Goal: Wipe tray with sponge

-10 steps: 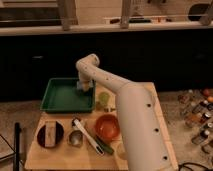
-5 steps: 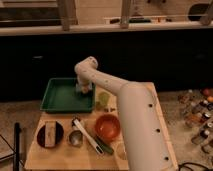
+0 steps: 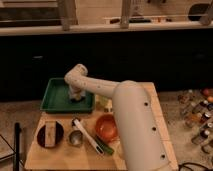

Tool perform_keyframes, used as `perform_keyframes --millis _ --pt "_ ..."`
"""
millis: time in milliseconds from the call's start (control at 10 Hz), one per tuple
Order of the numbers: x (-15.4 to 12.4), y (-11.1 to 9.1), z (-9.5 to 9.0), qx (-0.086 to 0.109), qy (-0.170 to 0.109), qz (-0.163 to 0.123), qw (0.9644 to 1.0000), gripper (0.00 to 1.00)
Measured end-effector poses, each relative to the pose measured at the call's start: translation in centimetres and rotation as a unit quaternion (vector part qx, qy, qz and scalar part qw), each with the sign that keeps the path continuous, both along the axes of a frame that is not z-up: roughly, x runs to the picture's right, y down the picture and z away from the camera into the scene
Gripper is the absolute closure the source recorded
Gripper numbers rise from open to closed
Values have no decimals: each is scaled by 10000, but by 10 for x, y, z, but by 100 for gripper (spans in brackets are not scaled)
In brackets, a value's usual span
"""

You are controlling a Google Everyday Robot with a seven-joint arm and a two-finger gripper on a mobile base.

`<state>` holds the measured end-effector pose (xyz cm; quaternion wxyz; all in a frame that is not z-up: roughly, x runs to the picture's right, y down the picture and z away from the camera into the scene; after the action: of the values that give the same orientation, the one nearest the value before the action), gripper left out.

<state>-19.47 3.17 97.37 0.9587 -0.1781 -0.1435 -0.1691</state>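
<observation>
1 camera covers the scene. It sits high on the robot's side of the table (image 3: 154, 102) and looks forward and steeply down across it, taking in the whole tabletop. The arm (image 3: 135, 125) rises from the bottom edge right of centre, very near the lens, and reaches away to the upper left, so the view runs along it. The end effector (image 3: 75, 95) lies at mid distance, over the right part of the tray (image 3: 54, 98) at the table's far left. Beyond the far edge stands a dark wall (image 3: 150, 55), with floor (image 3: 20, 112) visible on both sides.
</observation>
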Motion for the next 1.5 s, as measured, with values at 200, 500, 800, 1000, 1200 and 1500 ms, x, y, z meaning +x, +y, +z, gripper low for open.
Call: perform_keyframes --millis 200,500,800,1000,1200,1500 --pt "2 5 3 -67 57 -7 10000 98" --pt "8 12 6 -198 121 -13 9997 98" --pt "16 15 8 -274 195 -30 9994 98" --pt "17 15 7 -274 199 -35 9994 98" --pt "18 14 7 -267 207 -36 9994 98" --pt "25 5 12 -252 328 -99 9991 98"
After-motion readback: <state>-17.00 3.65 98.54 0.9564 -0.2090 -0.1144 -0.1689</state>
